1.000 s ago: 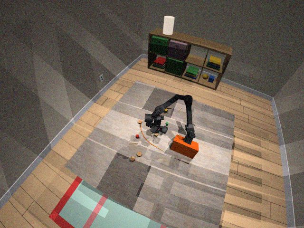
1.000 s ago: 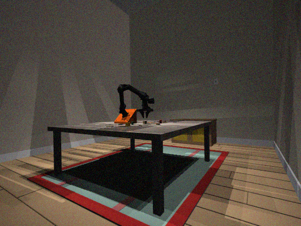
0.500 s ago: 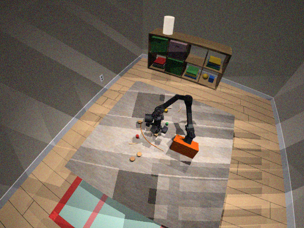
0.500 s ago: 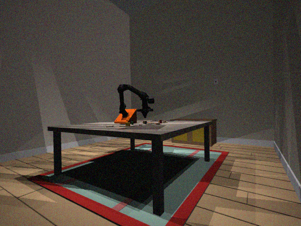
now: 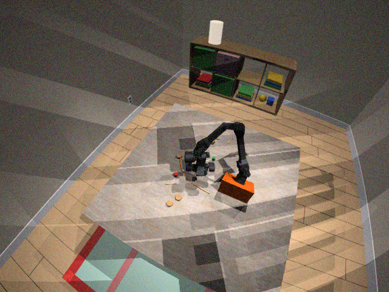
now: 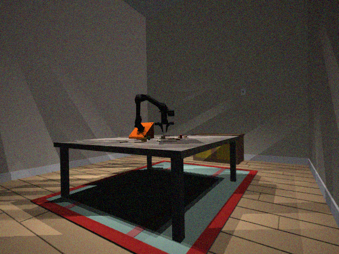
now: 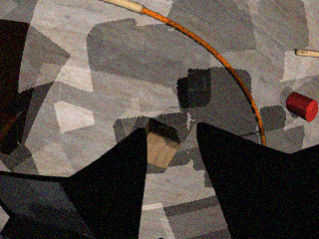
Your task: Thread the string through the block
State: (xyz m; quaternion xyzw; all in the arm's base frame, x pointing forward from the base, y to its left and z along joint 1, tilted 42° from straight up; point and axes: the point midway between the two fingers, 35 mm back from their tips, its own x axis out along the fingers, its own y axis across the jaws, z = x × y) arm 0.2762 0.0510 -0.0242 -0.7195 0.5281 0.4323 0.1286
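A white cylinder (image 5: 216,32) stands atop a wooden shelf unit (image 5: 243,52).

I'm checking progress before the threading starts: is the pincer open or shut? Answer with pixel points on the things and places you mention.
Partly open: in the wrist view, the pincer's (image 5: 194,179) (image 6: 164,132) (image 7: 171,126) two dark fingers stand apart, with table visible between them.
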